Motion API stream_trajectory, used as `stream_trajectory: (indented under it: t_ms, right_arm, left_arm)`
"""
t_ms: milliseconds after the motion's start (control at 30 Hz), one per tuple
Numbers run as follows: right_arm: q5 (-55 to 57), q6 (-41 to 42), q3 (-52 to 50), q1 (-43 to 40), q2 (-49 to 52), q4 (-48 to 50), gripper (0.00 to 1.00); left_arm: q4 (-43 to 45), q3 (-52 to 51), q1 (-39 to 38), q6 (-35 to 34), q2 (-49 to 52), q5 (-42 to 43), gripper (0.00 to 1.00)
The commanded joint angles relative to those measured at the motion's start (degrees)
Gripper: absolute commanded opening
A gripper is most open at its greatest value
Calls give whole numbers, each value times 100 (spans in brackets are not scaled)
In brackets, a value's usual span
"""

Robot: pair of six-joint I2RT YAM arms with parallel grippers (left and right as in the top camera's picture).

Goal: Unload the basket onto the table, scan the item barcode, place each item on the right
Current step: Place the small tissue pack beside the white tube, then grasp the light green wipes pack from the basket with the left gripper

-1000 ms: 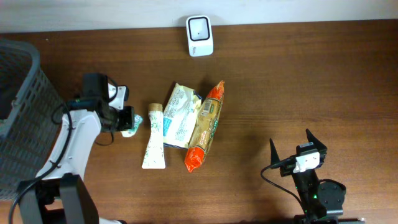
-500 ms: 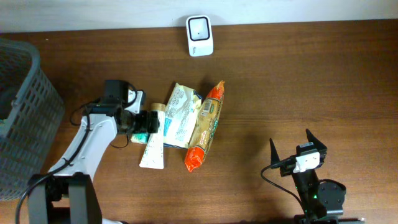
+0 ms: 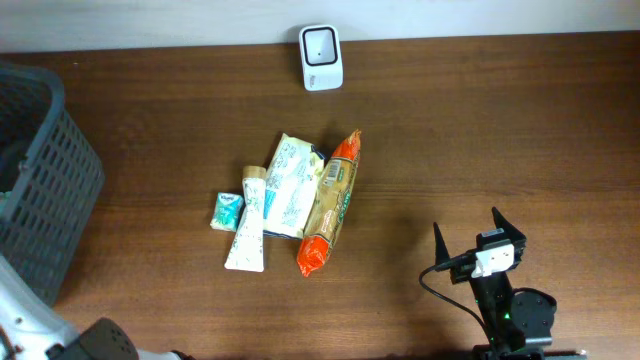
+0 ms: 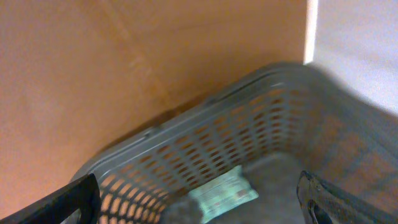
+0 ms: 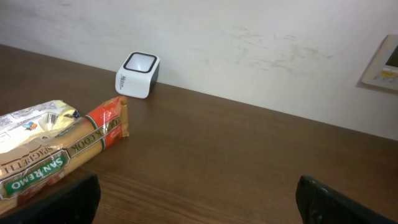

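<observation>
- Barcode scanner: small white unit standing at the far edge of the table, close to the wall, well apart from every item.
- Items for scanning: a cluster at the table's centre, near of the scanner.
- Small green packet: leftmost of the cluster, lying flat just beside the tube.
- Tube: white, lying lengthwise with its cap toward the far side and its broad end toward the near side.
- Pouch: white and green, lying flat to the right of the tube with their edges meeting.
- Spaghetti packet: orange-ended, lying at a slant on the right of the cluster and overlapping the pouch's right edge.
- Basket: grey mesh, at the left edge of the table. The left wrist view shows a green-and-white packet lying on its floor.
- Left gripper: seen only in its own wrist view, facing the basket. Its jaws are spread wide and grip nothing.
- Right gripper: at the near right of the table, well apart from the cluster. Its jaws are spread wide, grip nothing, and point toward the far side.
</observation>
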Motion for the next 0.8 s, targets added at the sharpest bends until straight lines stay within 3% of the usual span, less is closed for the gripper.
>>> stream_trajectory:
  t_ms: [0,100,133,233,367,500,633,767]
  right_arm:
    - [-26,63,-42,-37,-37,-20,99]
    - [-26,63,-42,-37,-39,-20,99]
    - [-26,63,-42,-37,-37,-20,98]
    - [-26,63,-42,-37,-37,-20,99]
    - [-26,63,-42,-37,-37,-20,99]
    - [-26,63,-42,-37,-37,-20,99]
    - [-26,63,-42,-37,-37,-20,99]
    - [-26,63,-42,-37,-39,-20,99]
  left_arm:
    - [-378,-68,544,247,608,354,95]
    - [-968,-122,933,243,1145,365,96]
    - [-1228,-122,1126,254,1368,608,98]
    - [-1574,-122,1506,678,1943,1290,93]
    - [-1436,-122,1523,1235,2636,2050,92]
    - [-1178,-127,1523,1394,3279,2107,90]
    - [-678,-127,1523,2184,3755,2162,90]
    - [-350,-127,1519,2332,4085,2168,90]
